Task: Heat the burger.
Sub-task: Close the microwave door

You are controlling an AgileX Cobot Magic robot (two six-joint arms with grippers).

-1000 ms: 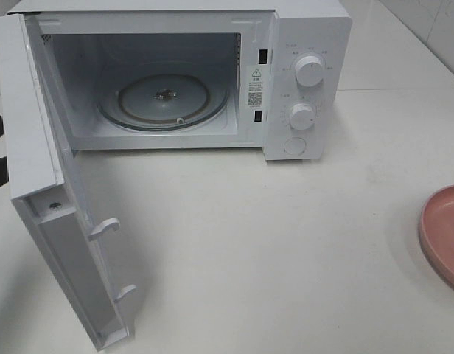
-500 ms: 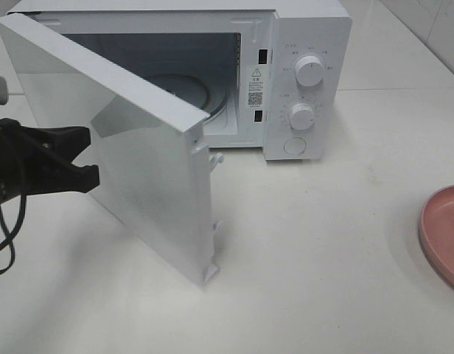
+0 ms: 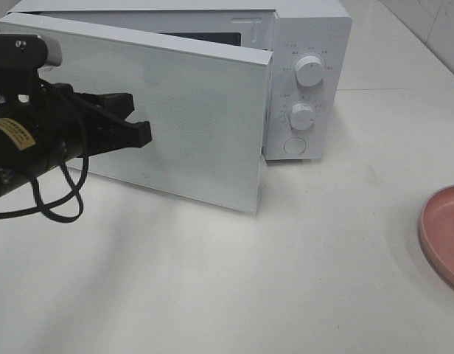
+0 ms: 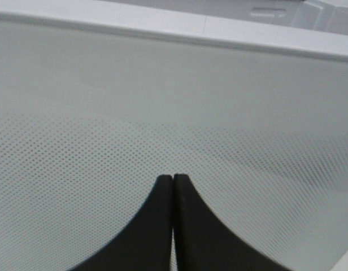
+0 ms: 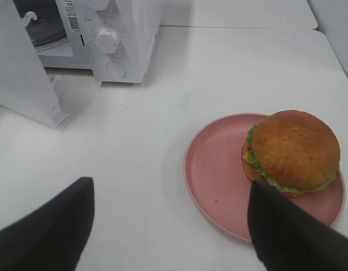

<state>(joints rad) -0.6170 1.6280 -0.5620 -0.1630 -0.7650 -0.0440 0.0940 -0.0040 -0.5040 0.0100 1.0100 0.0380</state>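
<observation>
Exterior high shows our left pincer point(image 3: 138, 125), pressed together, has swung the microwave door point(image 3: 197, 125) ahead of it nearly shut while the burger point(image 5: 292, 151) sits outside on its plate point(image 5: 213, 180), so we judge heating blocked

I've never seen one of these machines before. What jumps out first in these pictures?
A black left end effector, closed, presses against the white microwave door, which stands nearly shut at the back of the table. The burger sits on a pink plate at the table's right, not inside the microwave. The right end effector hangs open above it.
</observation>
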